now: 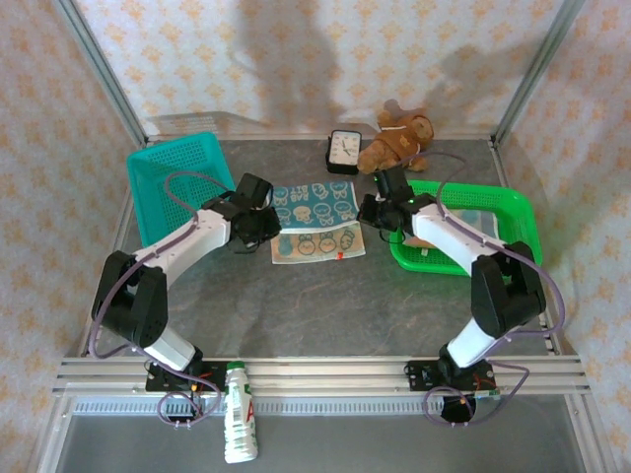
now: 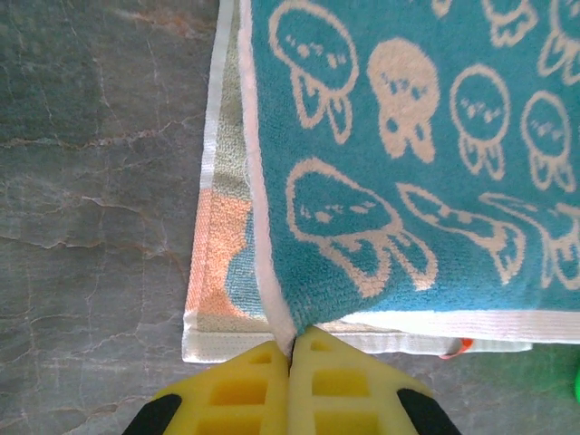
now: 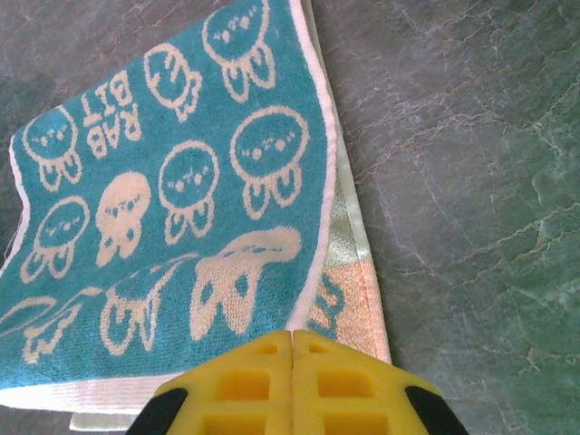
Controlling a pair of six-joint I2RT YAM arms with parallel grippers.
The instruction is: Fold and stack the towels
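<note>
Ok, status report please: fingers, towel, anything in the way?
Left fingers shut on teal towel corner. Right fingers shut on the other corner. It is being folded over its own cream side. Clock and teddy bear behind, side by side.

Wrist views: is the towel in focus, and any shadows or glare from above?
Left wrist: teal towel sharp, loops readable. Right wrist: equally sharp, lettering legible. Top external: soft blurry shadows on the back wall, no strong glare on the table.
</note>
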